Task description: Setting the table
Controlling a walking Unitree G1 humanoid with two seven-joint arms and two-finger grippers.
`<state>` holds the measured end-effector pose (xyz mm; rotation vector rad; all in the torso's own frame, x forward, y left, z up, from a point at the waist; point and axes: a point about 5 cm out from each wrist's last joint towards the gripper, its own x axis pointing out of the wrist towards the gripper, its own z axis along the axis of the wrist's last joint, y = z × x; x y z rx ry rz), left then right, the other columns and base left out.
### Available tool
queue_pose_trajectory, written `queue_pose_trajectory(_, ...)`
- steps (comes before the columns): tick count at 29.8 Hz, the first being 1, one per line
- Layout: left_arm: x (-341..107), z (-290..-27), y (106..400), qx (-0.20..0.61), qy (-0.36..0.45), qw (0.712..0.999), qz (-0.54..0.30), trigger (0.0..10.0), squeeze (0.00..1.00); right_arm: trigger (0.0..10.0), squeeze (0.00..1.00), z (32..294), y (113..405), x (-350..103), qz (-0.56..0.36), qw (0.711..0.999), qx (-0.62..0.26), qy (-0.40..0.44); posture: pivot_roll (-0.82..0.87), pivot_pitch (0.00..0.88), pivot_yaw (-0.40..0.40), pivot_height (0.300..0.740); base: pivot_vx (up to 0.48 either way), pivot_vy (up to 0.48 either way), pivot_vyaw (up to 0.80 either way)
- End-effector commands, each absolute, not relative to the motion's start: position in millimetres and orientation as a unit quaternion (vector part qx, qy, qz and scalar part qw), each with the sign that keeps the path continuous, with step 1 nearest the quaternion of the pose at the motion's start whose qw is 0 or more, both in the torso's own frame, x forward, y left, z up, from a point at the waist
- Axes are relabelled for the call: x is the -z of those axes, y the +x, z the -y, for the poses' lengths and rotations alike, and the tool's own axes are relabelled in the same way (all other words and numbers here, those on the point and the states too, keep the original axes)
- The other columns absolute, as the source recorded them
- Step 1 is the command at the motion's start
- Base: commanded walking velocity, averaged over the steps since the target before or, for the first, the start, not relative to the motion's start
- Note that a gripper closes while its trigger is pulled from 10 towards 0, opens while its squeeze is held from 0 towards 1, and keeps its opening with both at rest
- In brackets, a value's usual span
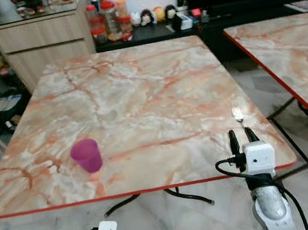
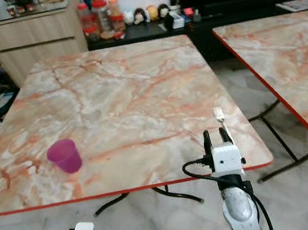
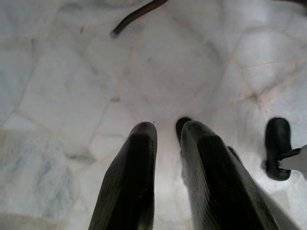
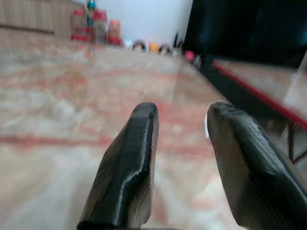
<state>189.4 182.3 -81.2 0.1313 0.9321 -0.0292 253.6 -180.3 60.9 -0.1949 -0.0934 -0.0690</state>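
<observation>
fork (image 1: 237,115) flat on marble table (image 1: 139,88), near its right front corner | looks thin, stiff, slippery metal; best pinched at handle | right gripper (image 1: 242,136) just in front of it, jaws narrowly apart, empty | purple cup (image 1: 86,155) far left | left gripper (image 3: 165,143) idle over floor, fingers slightly parted

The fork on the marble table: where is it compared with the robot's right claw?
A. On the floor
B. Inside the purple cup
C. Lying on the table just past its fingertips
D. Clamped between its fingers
C: the fork lies flat on the table just beyond the open right gripper.
</observation>
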Motion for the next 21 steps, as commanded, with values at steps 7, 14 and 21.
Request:
queue_pose_trajectory(7,79.5,-183.5,192.6,0.012,0.067,0.893,-0.445,10.0,0.0,10.0,0.0,164.8,295.4,-78.2,0.052,0.997,0.02,-0.044,-0.11,0.0,0.038,0.74,0.0,0.0,0.0)
queue_pose_trajectory(14,80.5,-180.0,191.2,0.024,0.078,0.891,-0.446,10.0,0.0,10.0,0.0,144.5,309.5,-80.9,0.042,0.999,-0.014,-0.025,-0.1,0.0,0.027,0.74,0.0,0.0,0.0)
queue_pose_trajectory(21,80.8,-180.0,190.6,0.023,0.081,0.891,-0.446,10.0,0.0,10.0,0.0,143.3,313.3,-81.3,0.042,0.999,-0.012,-0.02,-0.1,0.0,0.02,0.74,0.0,-0.245,0.0)
